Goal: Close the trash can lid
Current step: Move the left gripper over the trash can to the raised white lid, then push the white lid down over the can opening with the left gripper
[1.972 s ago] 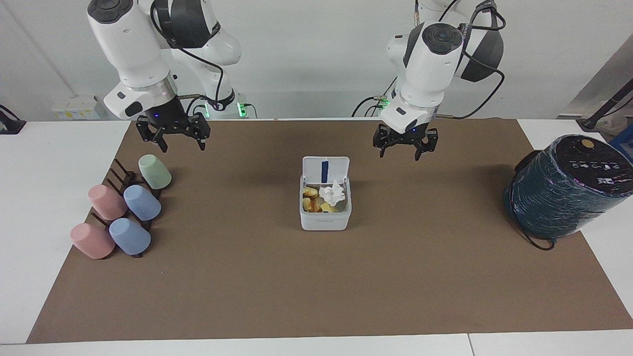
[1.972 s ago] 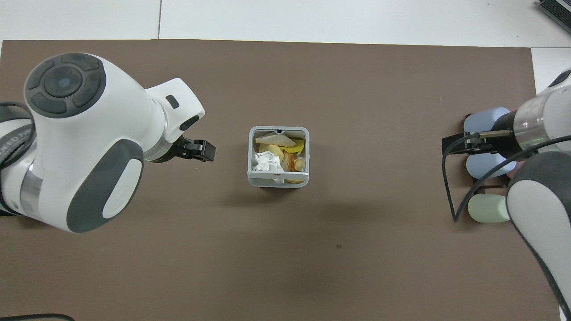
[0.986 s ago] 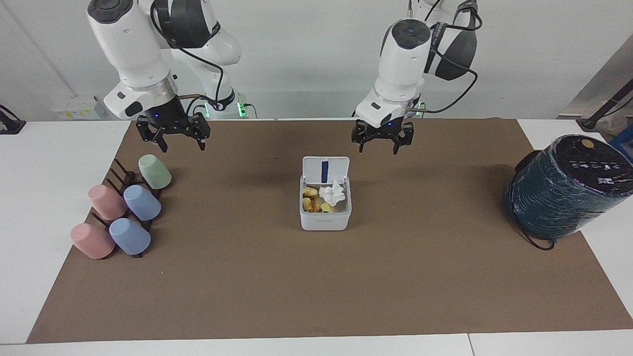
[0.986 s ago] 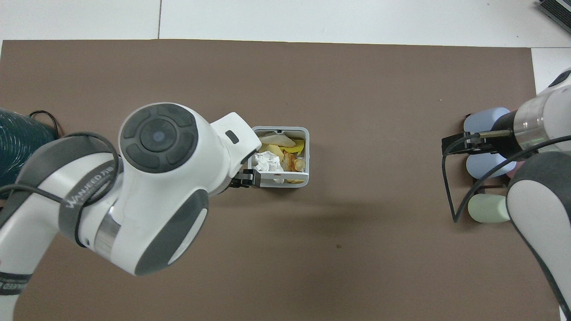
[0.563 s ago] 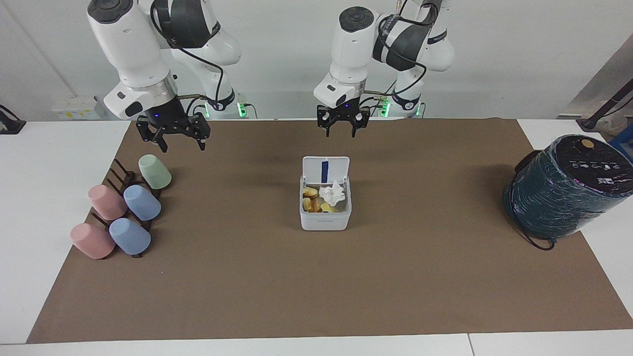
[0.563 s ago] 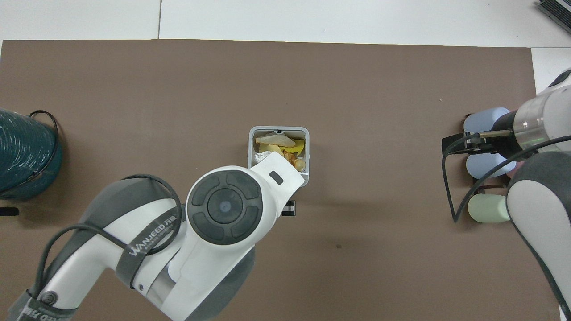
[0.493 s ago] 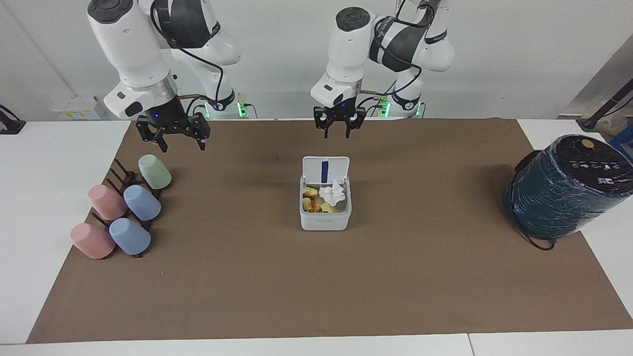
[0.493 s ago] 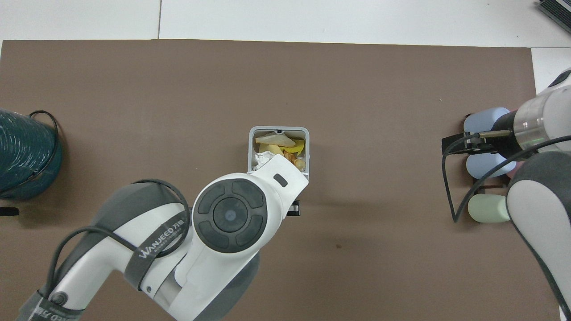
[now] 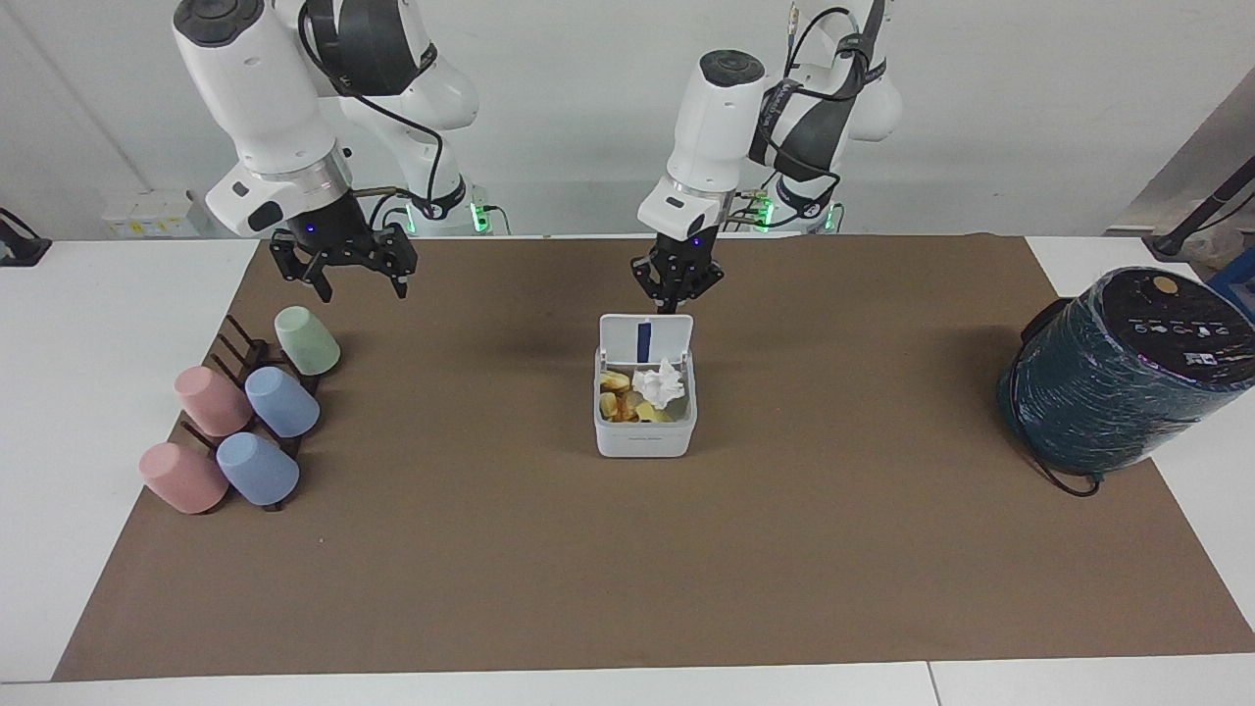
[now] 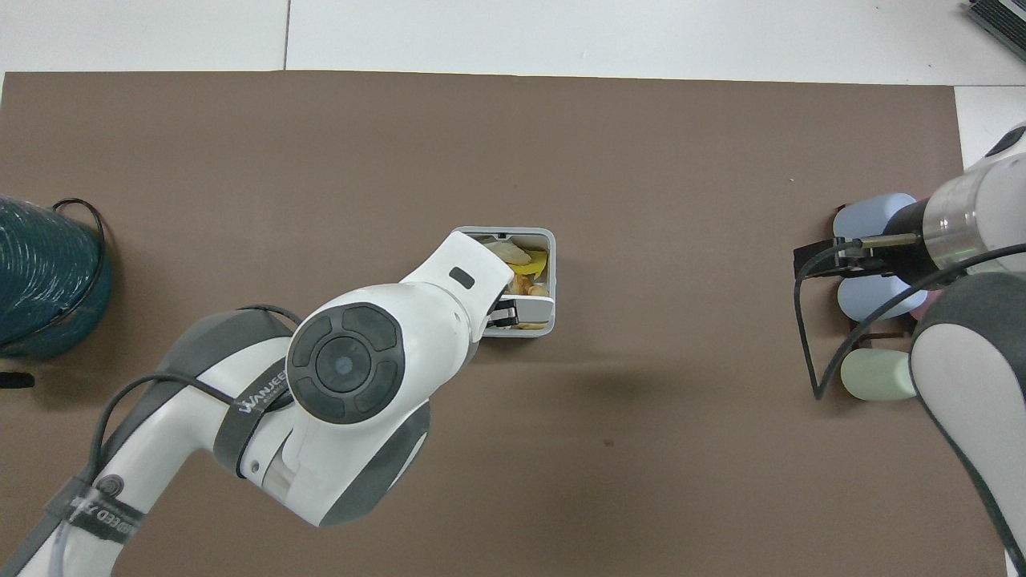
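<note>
The small white trash can (image 9: 645,431) stands mid-mat, holding food scraps and a crumpled tissue. Its lid (image 9: 645,338) stands nearly upright and open on the edge toward the robots, blue strip showing. In the overhead view the can's rim (image 10: 553,264) shows, and the lid is a wide white band. My left gripper (image 9: 675,299) hangs just above the lid's top edge; I cannot tell whether it touches. It also shows in the overhead view (image 10: 503,312), over the can's lid end. My right gripper (image 9: 343,279) waits open and empty over the cup rack.
Several pastel cups lie on a dark rack (image 9: 245,412) at the right arm's end of the mat, also in the overhead view (image 10: 878,248). A large dark teal wrapped cylinder (image 9: 1118,373) with a cable stands at the left arm's end.
My left arm has swung from its end of the table to the middle, turned its gripper and lowered it to the lid's top edge. The lid has begun to tip toward closed. The right arm has not moved.
</note>
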You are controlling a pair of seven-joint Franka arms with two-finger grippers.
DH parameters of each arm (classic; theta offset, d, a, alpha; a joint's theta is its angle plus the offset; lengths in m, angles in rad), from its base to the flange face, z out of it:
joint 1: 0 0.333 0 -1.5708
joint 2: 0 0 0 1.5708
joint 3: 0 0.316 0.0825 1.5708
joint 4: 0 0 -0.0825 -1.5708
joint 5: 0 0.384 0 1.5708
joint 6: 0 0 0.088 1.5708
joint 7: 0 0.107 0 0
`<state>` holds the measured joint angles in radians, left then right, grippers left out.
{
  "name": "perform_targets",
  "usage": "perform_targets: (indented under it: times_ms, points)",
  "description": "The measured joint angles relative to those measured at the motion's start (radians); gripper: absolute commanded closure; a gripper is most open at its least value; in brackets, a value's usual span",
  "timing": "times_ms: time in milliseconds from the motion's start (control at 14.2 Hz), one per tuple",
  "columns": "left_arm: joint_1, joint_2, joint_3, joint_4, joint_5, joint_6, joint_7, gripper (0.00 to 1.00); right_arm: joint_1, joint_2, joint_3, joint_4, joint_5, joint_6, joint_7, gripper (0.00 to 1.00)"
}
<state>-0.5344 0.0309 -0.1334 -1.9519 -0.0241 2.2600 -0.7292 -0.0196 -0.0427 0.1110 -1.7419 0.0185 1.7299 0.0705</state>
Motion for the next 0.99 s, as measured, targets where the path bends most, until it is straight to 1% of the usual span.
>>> perform_targets:
  times_ms: [211, 423, 634, 986]
  points:
    - [0.009, 0.048, 0.0, -0.002, -0.006, 0.107, 0.0, 0.9, 0.0, 0.0, 0.0, 0.0, 0.0, 0.0, 0.0, 0.0]
    - [0.006, 0.084, -0.004, -0.002, -0.022, 0.181, 0.0, 0.9, 0.0, 0.0, 0.0, 0.0, 0.0, 0.0, 0.0, 0.0]
    - [0.005, 0.117, -0.007, -0.002, -0.027, 0.239, 0.0, 0.9, 0.0, 0.0, 0.0, 0.0, 0.0, 0.0, 0.0, 0.0]
    - [-0.011, 0.217, -0.01, 0.023, -0.029, 0.334, 0.0, 0.9, 0.0, 0.0, 0.0, 0.0, 0.0, 0.0, 0.0, 0.0]
